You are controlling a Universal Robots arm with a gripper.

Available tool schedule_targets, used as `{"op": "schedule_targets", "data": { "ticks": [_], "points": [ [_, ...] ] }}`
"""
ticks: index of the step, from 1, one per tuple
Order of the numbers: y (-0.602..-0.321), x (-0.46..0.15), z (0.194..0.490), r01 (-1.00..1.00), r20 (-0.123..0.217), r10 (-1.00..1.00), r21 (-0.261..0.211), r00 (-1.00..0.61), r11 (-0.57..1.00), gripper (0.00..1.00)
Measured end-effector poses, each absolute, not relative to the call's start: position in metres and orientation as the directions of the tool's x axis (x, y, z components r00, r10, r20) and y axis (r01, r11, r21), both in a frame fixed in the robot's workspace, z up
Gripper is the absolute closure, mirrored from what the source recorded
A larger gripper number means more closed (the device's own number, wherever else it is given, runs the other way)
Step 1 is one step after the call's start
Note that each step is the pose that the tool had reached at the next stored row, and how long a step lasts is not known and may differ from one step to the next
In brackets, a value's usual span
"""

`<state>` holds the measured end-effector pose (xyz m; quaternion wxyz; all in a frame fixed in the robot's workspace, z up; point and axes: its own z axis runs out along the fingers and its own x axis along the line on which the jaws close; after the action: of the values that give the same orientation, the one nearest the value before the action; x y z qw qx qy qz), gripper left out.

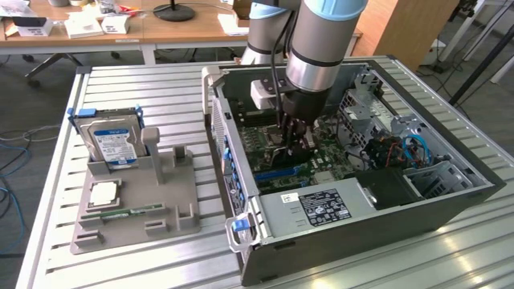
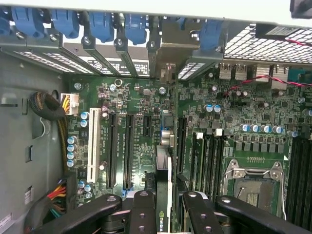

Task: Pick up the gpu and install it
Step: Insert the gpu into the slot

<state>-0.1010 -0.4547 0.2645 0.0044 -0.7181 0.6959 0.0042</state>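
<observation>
From where I stood, the one mark I could make out was a small pale swirl emblem on the edge of the gpu, with the word NVIDIA beside it. The power supply wore a black-and-white printed sticker and the hard drive a blue-and-white one. Their print was too small to read, as was the white lettering on the motherboard.

Black gripper (green motherboard).
</observation>
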Motion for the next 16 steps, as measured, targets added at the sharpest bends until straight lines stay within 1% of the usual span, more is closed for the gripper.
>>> {"op": "schedule_targets", "data": {
  "ticks": [16],
  "points": [
    [-0.4547, -0.1010, 0.2574, -1.000, -0.013, -0.999, -0.001, 0.031, -0.031, 0.74]
  ]
}}
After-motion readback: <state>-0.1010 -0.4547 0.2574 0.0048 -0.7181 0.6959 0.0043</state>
